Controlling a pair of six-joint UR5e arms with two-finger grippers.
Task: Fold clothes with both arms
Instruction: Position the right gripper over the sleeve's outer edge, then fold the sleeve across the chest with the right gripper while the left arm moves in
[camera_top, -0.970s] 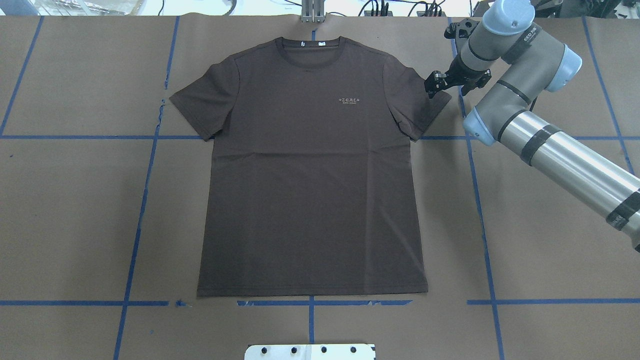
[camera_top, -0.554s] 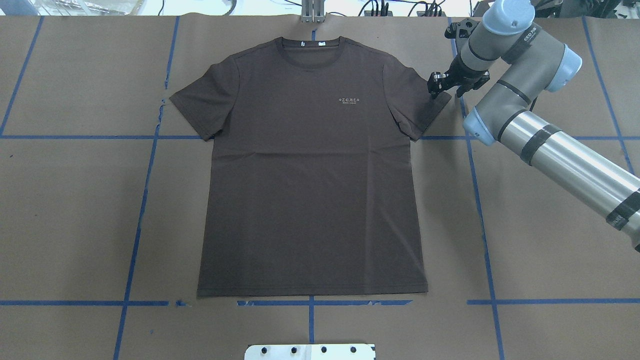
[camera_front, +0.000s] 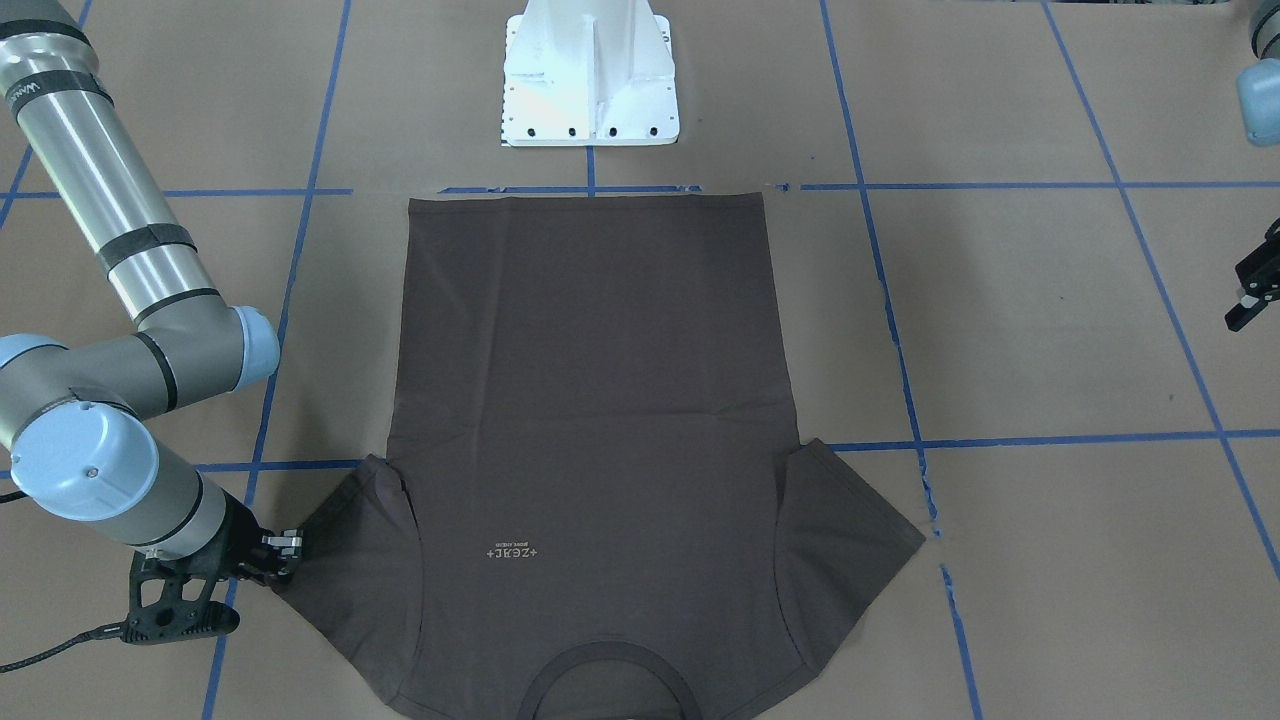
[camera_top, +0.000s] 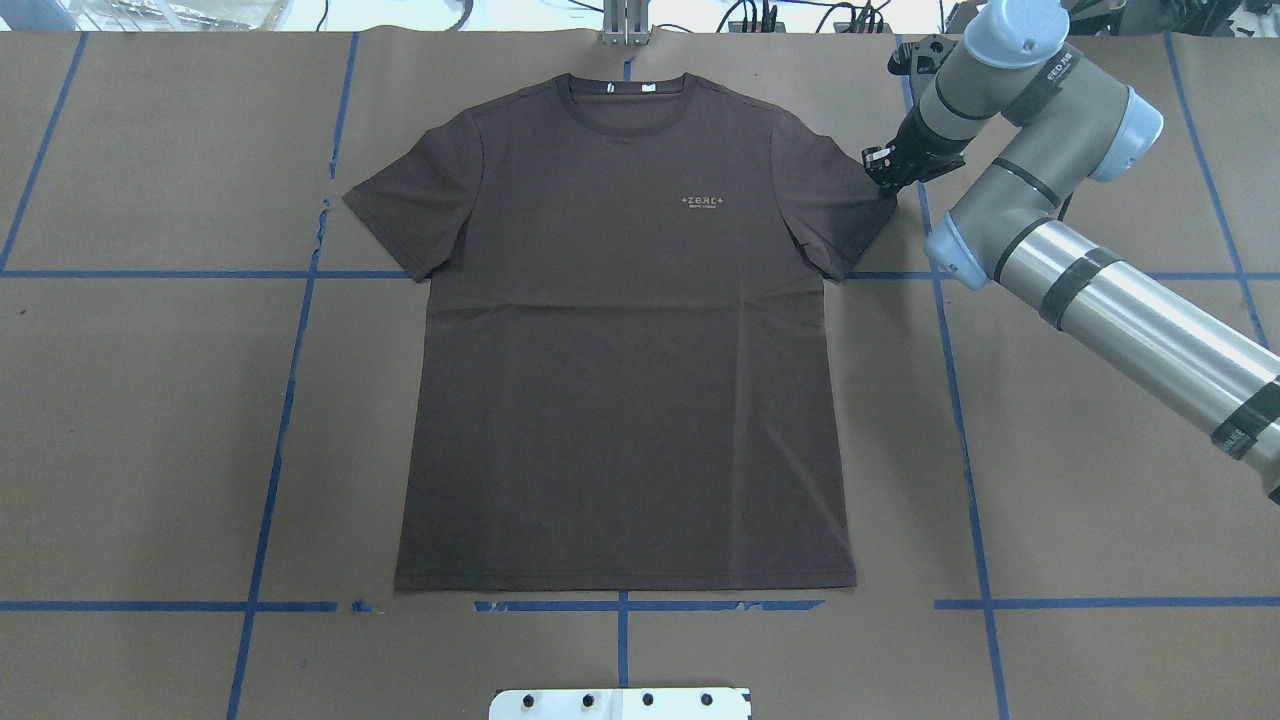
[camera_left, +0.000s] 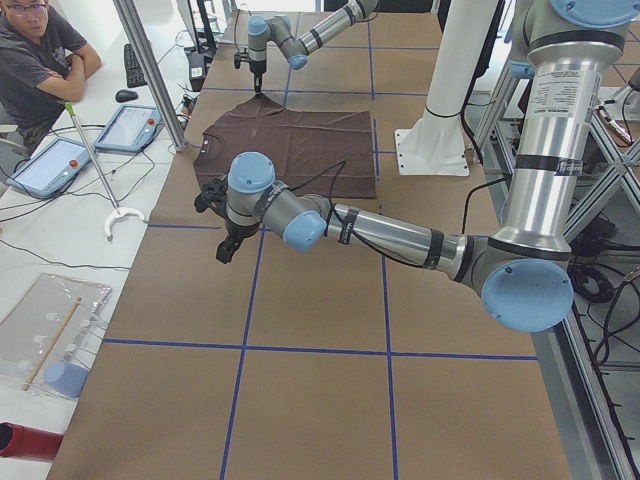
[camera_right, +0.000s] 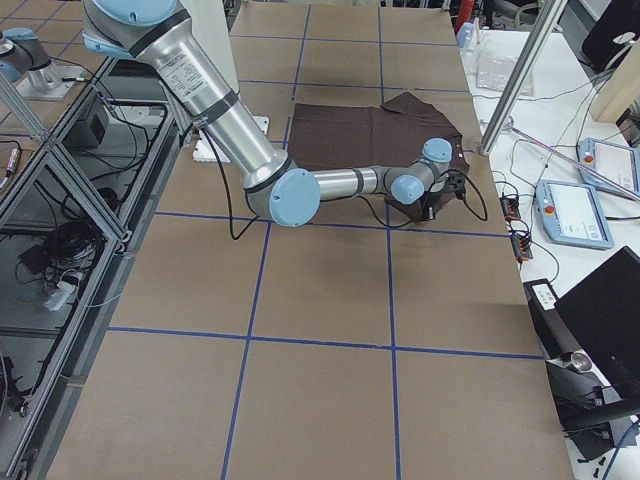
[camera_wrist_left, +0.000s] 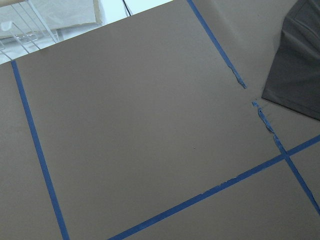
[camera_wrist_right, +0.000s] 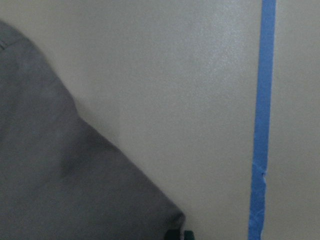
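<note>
Right pincer (camera_top: 885, 172) lowered, narrowed onto T-shirt (camera_top: 620, 350) sleeve tip; chest logo (camera_top: 702, 201) illegible; left pincer (camera_front: 1250, 295) wide open

The counter (camera_top: 150, 420) is covered in brown paper, marked into squares by blue tape (camera_top: 270, 470) that is torn in spots. A white base plate (camera_front: 590, 90) is bolted at its edge. Silver frame posts (camera_left: 150, 70) rise along the far side. There a white side table (camera_left: 50, 230) carries tablets (camera_left: 130, 128), cables and a clear tray (camera_left: 50, 340), and a person (camera_left: 35, 55) sits. A laptop (camera_right: 600, 310) stands at the other end.
</note>
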